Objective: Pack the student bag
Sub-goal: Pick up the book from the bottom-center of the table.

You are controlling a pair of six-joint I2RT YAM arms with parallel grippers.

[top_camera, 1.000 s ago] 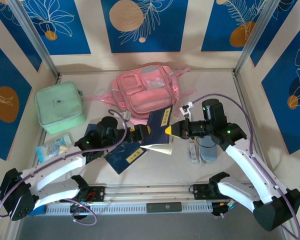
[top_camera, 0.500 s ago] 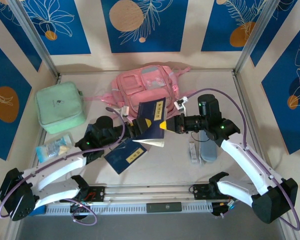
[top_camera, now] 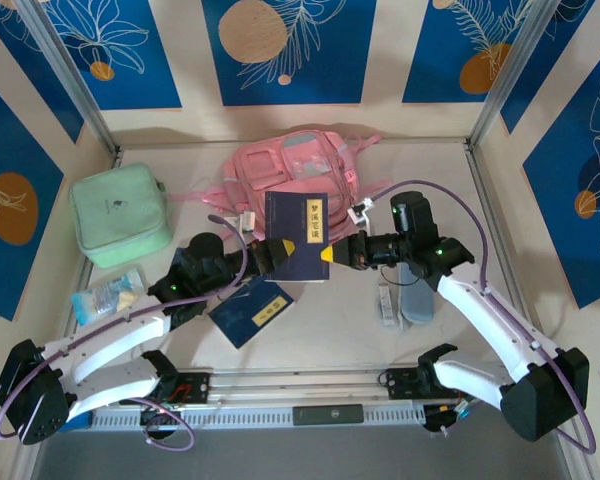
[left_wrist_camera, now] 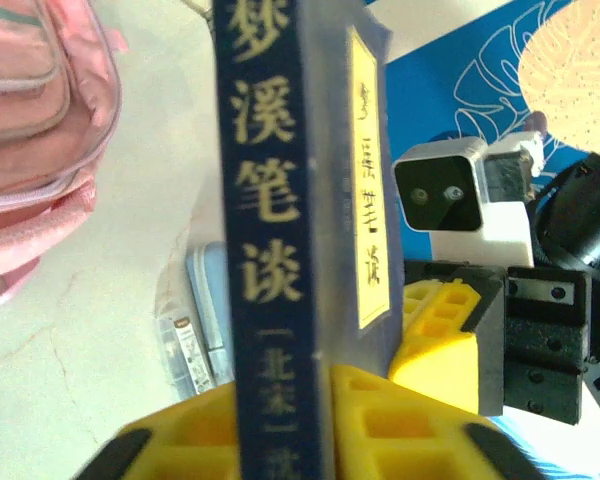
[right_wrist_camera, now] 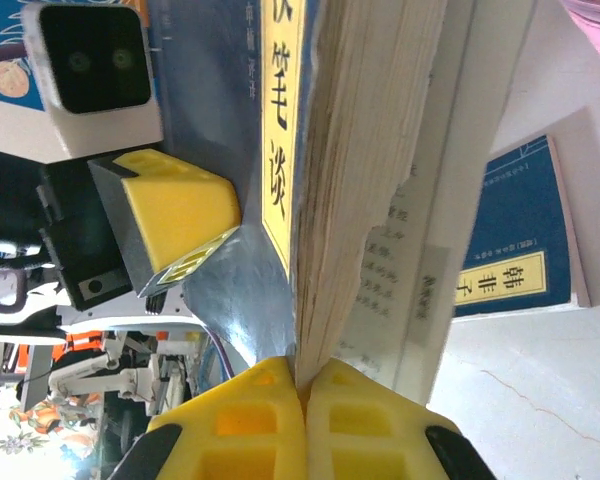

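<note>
The student bag (top_camera: pixel 290 172), a pink backpack, lies at the back centre of the table; its side also shows in the left wrist view (left_wrist_camera: pixel 30 120). In front of it a dark blue book (top_camera: pixel 297 233) with a yellow title label is held upright in the air between both grippers. My left gripper (top_camera: pixel 271 256) is shut on the book's spine end (left_wrist_camera: pixel 270 200), its yellow jaws (left_wrist_camera: pixel 325 425) pressed to both sides. My right gripper (top_camera: pixel 330 255) is shut on the book's page block (right_wrist_camera: pixel 370 150), jaws (right_wrist_camera: pixel 305 385) pinched together, while the front cover flares away to the left.
A second blue book (top_camera: pixel 252 312) lies flat on the table below the held one, also in the right wrist view (right_wrist_camera: pixel 520 240). A mint green zip case (top_camera: pixel 120 215) and a snack packet (top_camera: pixel 110 293) sit at the left. A grey case (top_camera: pixel 415 295) and a tube (top_camera: pixel 388 302) lie at the right.
The book has been raised and turned upright, drifting left toward the bag with the right gripper. The left gripper, open a second ago, has closed on its spine.
</note>
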